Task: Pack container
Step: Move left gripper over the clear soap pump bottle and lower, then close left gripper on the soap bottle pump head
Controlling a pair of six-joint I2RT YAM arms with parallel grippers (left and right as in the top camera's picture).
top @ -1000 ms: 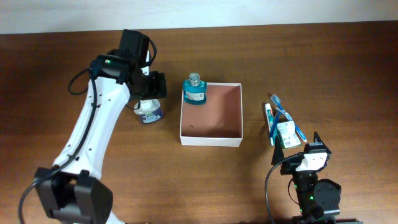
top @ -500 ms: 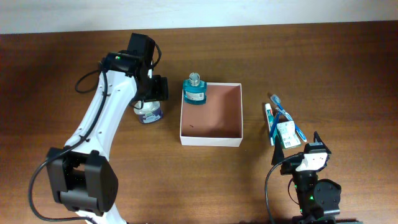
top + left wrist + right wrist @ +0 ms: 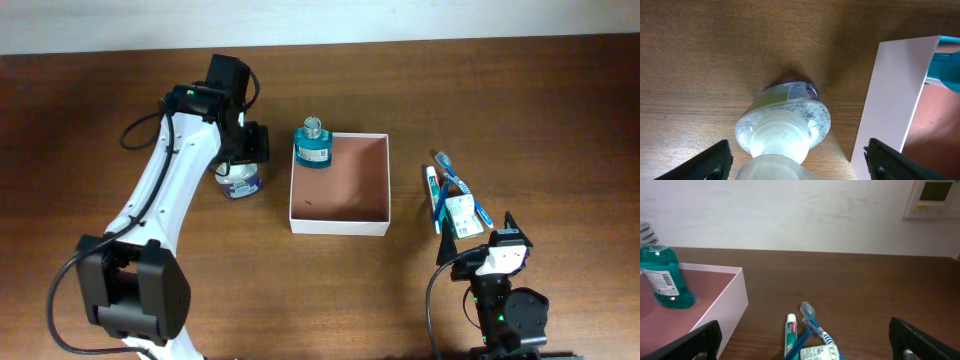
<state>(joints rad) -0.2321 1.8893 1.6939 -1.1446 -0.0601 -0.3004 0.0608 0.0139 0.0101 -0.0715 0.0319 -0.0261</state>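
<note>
The container (image 3: pixel 345 190), a shallow white box with a reddish-brown inside, sits mid-table; its white wall (image 3: pixel 890 100) also shows in the left wrist view. A teal bottle (image 3: pixel 313 146) stands in its far-left corner, and the right wrist view shows it too (image 3: pixel 662 277). Left of the box stands a clear bottle with a frosted white cap (image 3: pixel 782 125). My left gripper (image 3: pixel 797 167) hangs right above it, open, one finger on each side, neither touching it. My right gripper (image 3: pixel 805 347) is open and empty near the front edge, in front of the toiletries.
Right of the box lie a toothpaste tube (image 3: pixel 791 335), blue toothbrushes (image 3: pixel 812 322) and a small white packet (image 3: pixel 817 353), crossed in a pile (image 3: pixel 452 200). A pale wall runs behind the table's far edge.
The left arm came down slightly over the clear bottle, then held still. The right arm has not moved.
</note>
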